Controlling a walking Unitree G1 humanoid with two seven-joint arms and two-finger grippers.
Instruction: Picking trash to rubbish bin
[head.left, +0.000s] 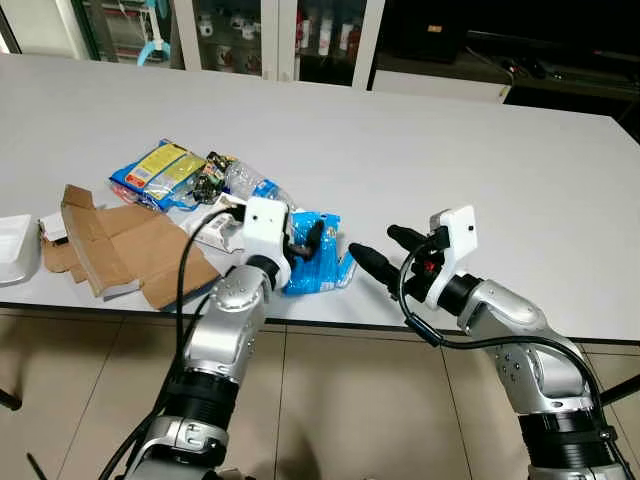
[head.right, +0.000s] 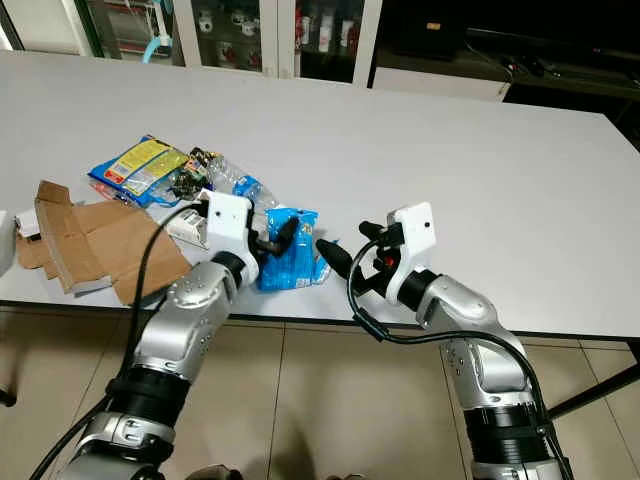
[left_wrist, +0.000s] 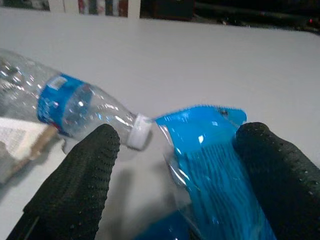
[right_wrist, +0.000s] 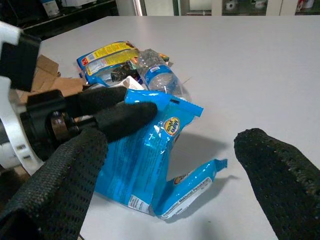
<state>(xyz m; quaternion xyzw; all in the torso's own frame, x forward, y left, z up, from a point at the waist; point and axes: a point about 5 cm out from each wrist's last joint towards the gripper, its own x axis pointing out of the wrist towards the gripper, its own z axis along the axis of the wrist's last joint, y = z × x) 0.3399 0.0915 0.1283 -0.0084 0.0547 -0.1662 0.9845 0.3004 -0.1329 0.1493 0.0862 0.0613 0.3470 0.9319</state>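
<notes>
A crumpled blue snack wrapper (head.left: 318, 262) lies near the front edge of the white table (head.left: 450, 150). My left gripper (head.left: 308, 238) is open around its upper left edge. One finger (left_wrist: 270, 155) touches the wrapper (left_wrist: 210, 165) and the other finger (left_wrist: 85, 165) stands clear of it. A crushed clear plastic bottle (left_wrist: 75, 110) with a blue label lies just beyond, its white cap pointing at the wrapper. My right gripper (head.left: 375, 248) hovers open just right of the wrapper (right_wrist: 145, 160), with nothing between its fingers.
More litter lies to the left: a yellow and blue snack bag (head.left: 160, 172), torn brown cardboard (head.left: 125, 250) and a white container (head.left: 15, 250) at the edge. Glass cabinets (head.left: 250, 35) stand behind the table. Tiled floor (head.left: 350, 420) lies below me.
</notes>
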